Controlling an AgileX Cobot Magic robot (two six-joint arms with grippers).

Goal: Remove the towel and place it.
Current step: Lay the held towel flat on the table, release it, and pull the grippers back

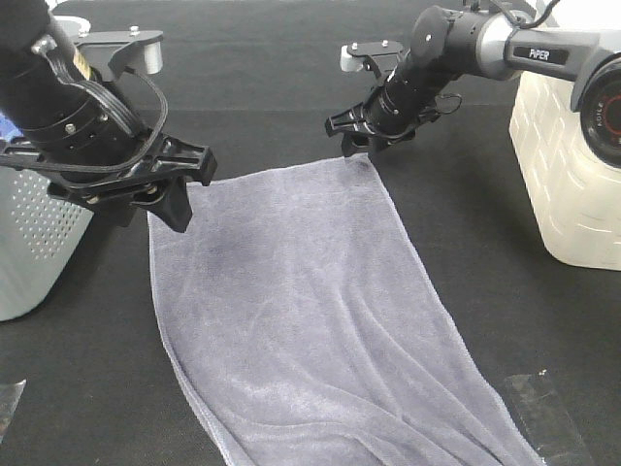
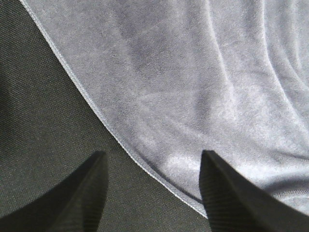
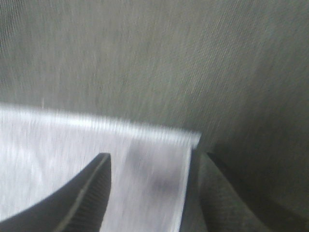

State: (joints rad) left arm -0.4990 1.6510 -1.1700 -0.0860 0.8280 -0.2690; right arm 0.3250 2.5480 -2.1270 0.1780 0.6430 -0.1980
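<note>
- Risk, right corner: the right pincer (image 1: 357, 148) stands over the far right corner of the towel (image 1: 310, 320). Cloth fills most of the gap between its jaws. If they close slightly off position, the corner would probably slip out.
- Risk, left edge: the left pincer (image 1: 184, 194) straddles the stitched hem near the far left corner. One fingertip (image 2: 82, 198) is over the bare worktop (image 1: 97, 388) and the other is over the cloth. A shallow descent would likely pinch the hem alone, or nothing at all.
- Risk, uneven lift: if one side grips and the other misses, the towel would hang from one corner and drag or bunch.
- Risk, snagging: the towel is long, and its near end runs out of the high view close to a clear tape patch (image 1: 543, 408). The perforated bin (image 1: 29, 243) and the white container (image 1: 572, 175) flank the arms, so a wide swing could brush them.
- Left pincer state: moderately wide and holding nothing — the cloth lies flat and unpinched between its jaws.
- Right pincer state: also moderately wide, with the corner lying loose between the jaws. The wrist view is blurred, so contact with the cloth cannot be confirmed.
- Towel location: spread flat on the worktop, running from between the two pincers toward the near edge, with soft ripples along its length.
</note>
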